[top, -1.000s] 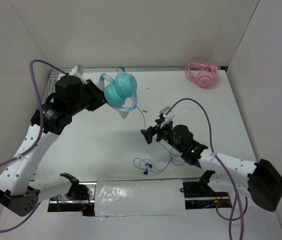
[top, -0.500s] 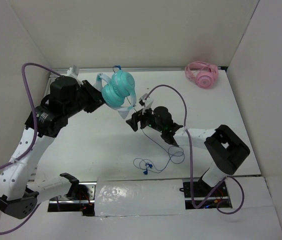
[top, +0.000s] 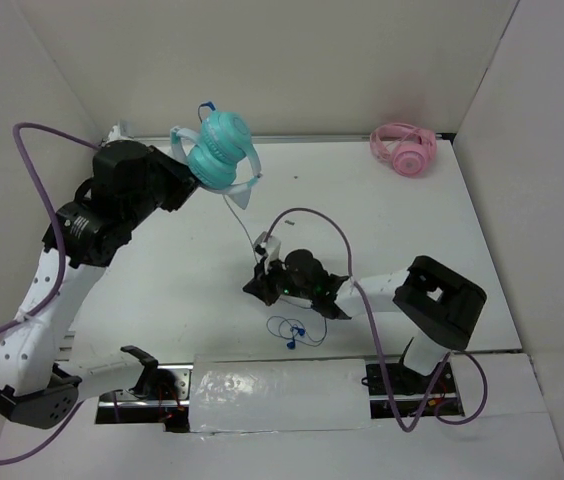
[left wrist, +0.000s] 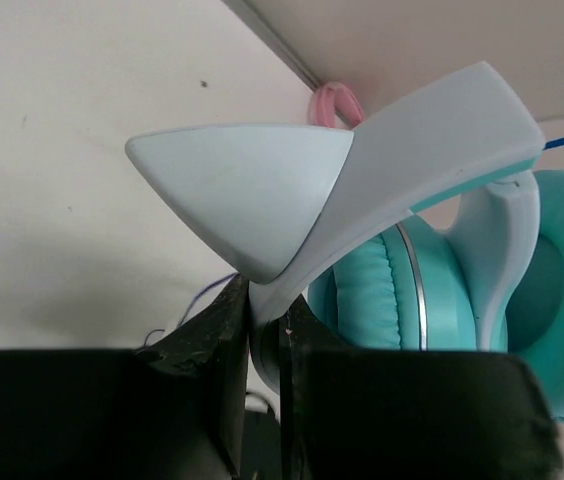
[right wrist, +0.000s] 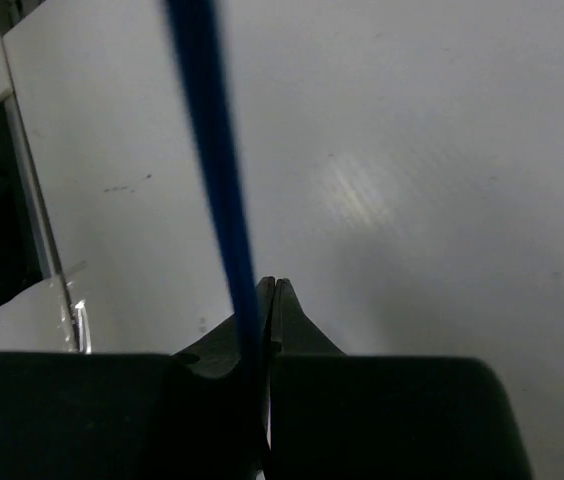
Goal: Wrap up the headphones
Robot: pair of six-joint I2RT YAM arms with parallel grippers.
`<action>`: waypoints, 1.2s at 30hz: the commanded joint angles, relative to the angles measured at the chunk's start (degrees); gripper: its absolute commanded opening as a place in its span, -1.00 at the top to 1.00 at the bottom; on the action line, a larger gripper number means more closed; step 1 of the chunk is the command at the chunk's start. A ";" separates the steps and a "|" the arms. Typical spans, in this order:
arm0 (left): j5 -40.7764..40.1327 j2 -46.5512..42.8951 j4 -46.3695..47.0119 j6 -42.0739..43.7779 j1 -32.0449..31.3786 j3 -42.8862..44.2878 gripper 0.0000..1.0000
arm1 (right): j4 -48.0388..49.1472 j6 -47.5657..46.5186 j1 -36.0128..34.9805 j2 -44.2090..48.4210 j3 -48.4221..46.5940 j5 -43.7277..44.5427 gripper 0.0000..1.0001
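The teal headphones (top: 220, 148) hang in the air over the table's back left, ear cups together. My left gripper (top: 190, 172) is shut on their white-grey band (left wrist: 402, 170), and in the left wrist view the left gripper (left wrist: 267, 315) pinches the band beside a teal cup (left wrist: 442, 290). The thin blue cable (top: 243, 221) runs taut from the headphones down to my right gripper (top: 256, 283), low over the table's middle. In the right wrist view the right gripper (right wrist: 271, 290) is shut with the cable (right wrist: 212, 150) entering beside its tips. The rest of the cable loops loosely, ending in two small blue pieces (top: 290, 344).
Pink headphones (top: 402, 149) lie at the back right corner and show small behind the band (left wrist: 334, 100). White walls enclose the table on three sides. A shiny wrapped strip (top: 282, 395) spans the near edge between the arm bases.
My right gripper moved from beside the headphones toward the near edge and shut on the cable. My left arm carried the headphones up and to the left, pulling the cable taut.
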State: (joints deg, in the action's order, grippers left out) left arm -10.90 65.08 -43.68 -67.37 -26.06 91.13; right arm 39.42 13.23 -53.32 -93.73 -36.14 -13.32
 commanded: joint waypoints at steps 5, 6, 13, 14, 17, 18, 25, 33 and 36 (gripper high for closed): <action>-8.79 6.45 -3.25 -10.32 1.54 2.21 1.00 | -9.61 -0.84 -10.92 9.35 -3.15 12.35 1.00; -8.70 6.90 -3.17 -9.80 1.98 2.12 1.00 | -10.67 -0.84 -12.84 10.66 -2.97 16.10 1.00; -8.44 8.84 -2.73 -9.97 5.85 -2.44 1.00 | -27.18 -1.54 -16.29 32.77 -2.70 30.80 1.00; -8.44 8.75 -2.20 -9.97 6.63 -3.23 1.00 | -30.07 -1.89 -16.46 35.35 -2.62 31.33 1.00; -7.74 9.71 -2.46 -11.11 7.69 -5.52 1.00 | -35.17 -3.82 -16.73 42.57 -4.54 30.29 1.00; -7.65 10.06 -2.81 -11.20 7.70 -5.61 1.00 | -36.07 -4.53 -16.90 44.67 -5.25 30.20 1.00; -6.52 12.79 -3.79 -8.31 7.43 -6.66 1.00 | -40.83 -11.38 -16.90 45.75 -12.19 30.72 1.00; 4.20 5.07 20.02 19.63 5.15 -20.98 1.00 | -37.93 -26.12 -16.20 40.74 -18.86 42.50 1.00; 6.77 3.39 22.06 25.62 3.39 -24.16 1.00 | -36.96 -30.88 -14.37 39.33 -20.89 43.12 1.00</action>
State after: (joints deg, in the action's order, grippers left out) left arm -7.94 72.38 -33.21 -53.10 -21.47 67.48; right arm -0.38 -9.34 -69.04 -54.19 -52.45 26.06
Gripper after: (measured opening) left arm 0.241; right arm 0.007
